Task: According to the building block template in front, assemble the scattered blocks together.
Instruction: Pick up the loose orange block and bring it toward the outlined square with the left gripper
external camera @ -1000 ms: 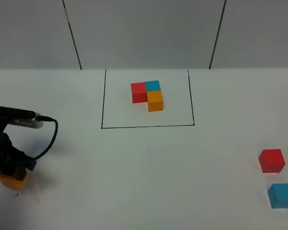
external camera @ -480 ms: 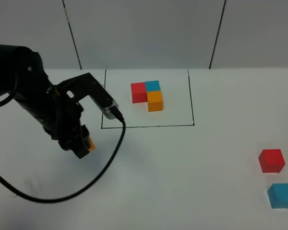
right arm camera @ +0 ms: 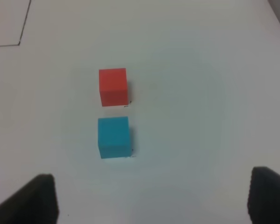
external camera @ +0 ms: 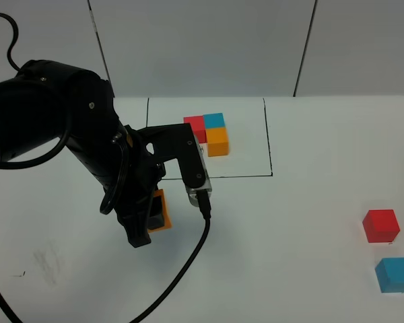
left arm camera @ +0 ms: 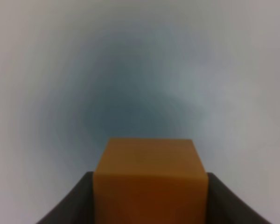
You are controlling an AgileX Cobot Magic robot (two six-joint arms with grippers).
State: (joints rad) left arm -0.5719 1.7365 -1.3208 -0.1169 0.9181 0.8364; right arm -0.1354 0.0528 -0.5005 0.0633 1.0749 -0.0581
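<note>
White table [external camera: 289, 269] fills most of the high view, w/ grey wall panels [external camera: 202, 47] behind. At the far middle of the table a thin black outline [external camera: 268, 134] frames the template [external camera: 209, 133]: red cube on the view's left, blue joined on its right, orange joined to the blue on the near side, making an L.

Left arm reaches in from the view's left, across the front edge of the outline. Left gripper [external camera: 151, 215] points down just in front of that edge, a bit left of the template. It's clamped on the orange block [external camera: 163, 210]. The wrist cam confirms it: the orange block [left arm camera: 150, 182] sits tight between both dark fingers [left arm camera: 70, 205], w/ a blurred shadow on the table beyond. The block is held clear of the table. A black cable [external camera: 188, 262] loops from the wrist down to the near edge of the view.

Red block [external camera: 380, 225] and blue block [external camera: 395, 274] sit at the table's right side, well apart from the template. Red is farther back, blue nearer, close together but w/ a gap.

Right gripper [right arm camera: 151, 200] isn't in the high view. Its wrist cam shows the fingers [right arm camera: 35, 198] spread wide w/ nothing between them, looking down on the red block [right arm camera: 113, 86] and blue block [right arm camera: 114, 136], both resting untouched on the table.
</note>
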